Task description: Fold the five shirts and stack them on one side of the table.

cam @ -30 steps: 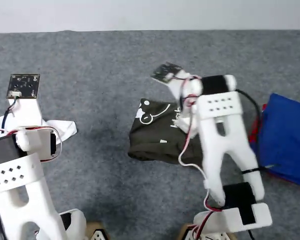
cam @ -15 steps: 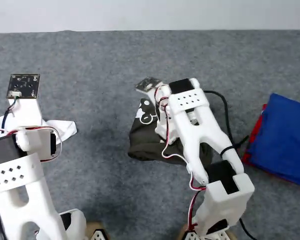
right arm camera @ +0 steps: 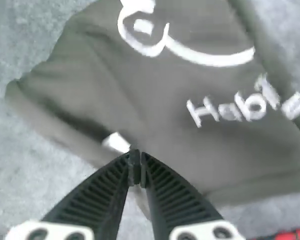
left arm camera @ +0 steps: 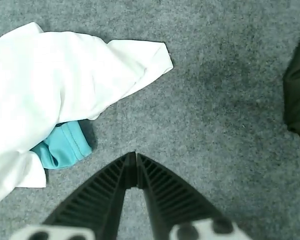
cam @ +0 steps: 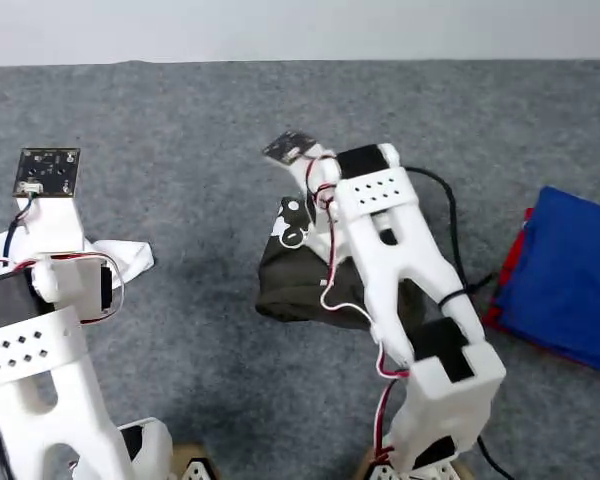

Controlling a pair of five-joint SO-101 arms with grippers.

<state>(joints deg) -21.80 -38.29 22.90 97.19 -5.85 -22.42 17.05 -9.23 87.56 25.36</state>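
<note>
A dark olive shirt (cam: 292,292) with white print lies folded at the table's middle. My right arm (cam: 380,200) stands over it. The right gripper (right arm camera: 134,159) is shut, its tips just above the olive shirt (right arm camera: 140,95) beside a small white tag (right arm camera: 117,142); I see no cloth between the fingers. A crumpled white shirt (left arm camera: 60,85) lies on a teal shirt (left arm camera: 62,151) at the table's left. My left gripper (left arm camera: 136,159) is shut and empty over bare carpet beside them. A folded blue shirt (cam: 570,275) rests on a red shirt (cam: 504,283) at the right.
Grey carpet (cam: 180,130) covers the whole table. A black cable (cam: 450,230) runs along my right arm towards the blue stack. The white shirt (cam: 125,255) pokes out from under my left arm (cam: 55,300).
My right arm has swung left from the blue stack's side, and its gripper now stands over the olive shirt's left part. The left arm and the shirts have not moved.
</note>
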